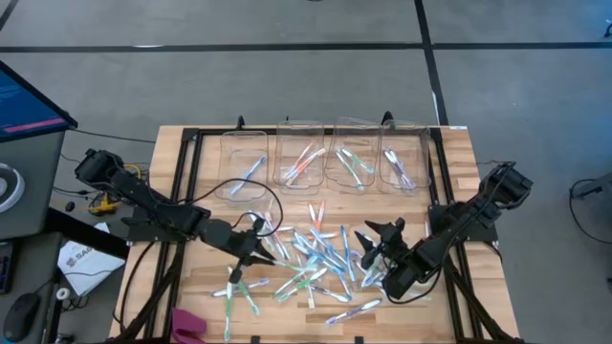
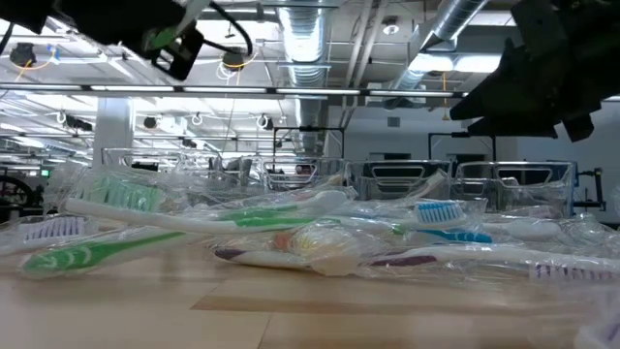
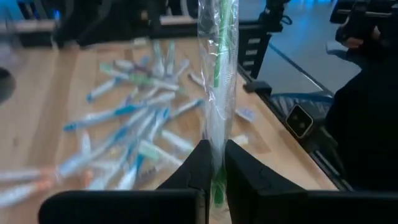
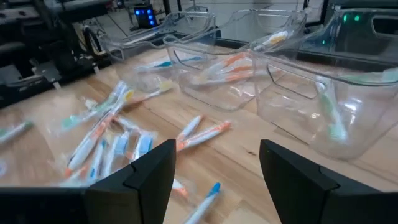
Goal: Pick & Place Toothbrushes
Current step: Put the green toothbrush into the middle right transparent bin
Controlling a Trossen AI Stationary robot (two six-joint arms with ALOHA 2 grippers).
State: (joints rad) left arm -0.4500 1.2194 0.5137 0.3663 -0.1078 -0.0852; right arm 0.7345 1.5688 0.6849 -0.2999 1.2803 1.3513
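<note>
Our left gripper (image 3: 214, 168) is pinched shut on a green toothbrush (image 3: 217, 68) in a clear wrapper, holding it up over the near left part of the wooden table (image 1: 206, 296). Our right gripper (image 4: 217, 171) hovers with fingers spread wide and holds nothing, above the right side of the loose pile of toothbrushes (image 1: 316, 263). Beyond the pile we see four clear bins (image 1: 325, 158) in a row, each with a few toothbrushes inside.
</note>
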